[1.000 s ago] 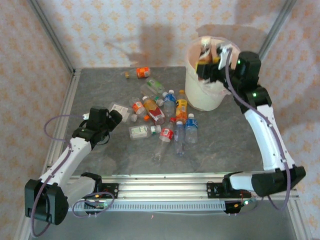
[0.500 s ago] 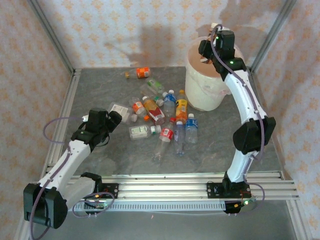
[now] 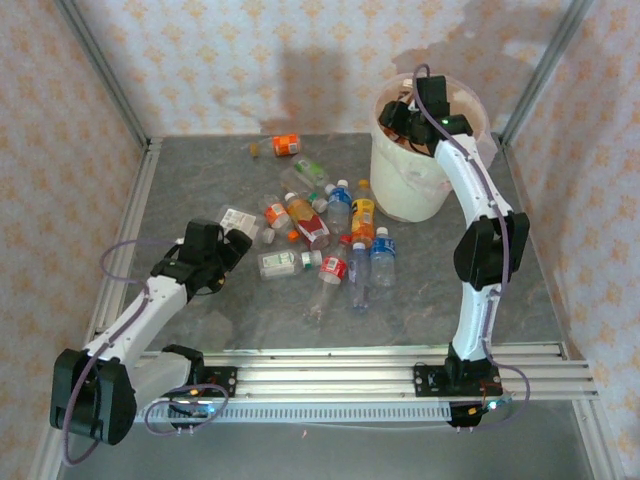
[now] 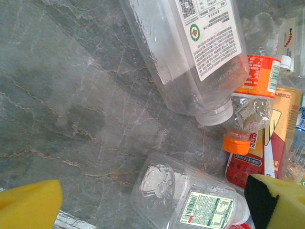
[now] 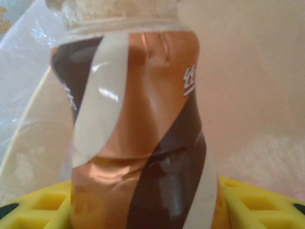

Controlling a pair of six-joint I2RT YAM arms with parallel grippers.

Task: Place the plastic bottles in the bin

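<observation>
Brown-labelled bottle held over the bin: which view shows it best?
Right wrist: the bottle stands close up in the right gripper, label clear. Top external gives a small dark shape above the bin.

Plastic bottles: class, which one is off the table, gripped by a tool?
The brown-and-copper bottle, clamped in the right tool over the bin; the other bottles lie on the table.

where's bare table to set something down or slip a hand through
Bare grey table lies between the pile of clear plastic bottles and the front metal rail, in the far left corner, and right of the large round white bin. It is crowded from the left gripper to the bin. The right gripper holds a brown-labelled bottle over the bin.
</observation>
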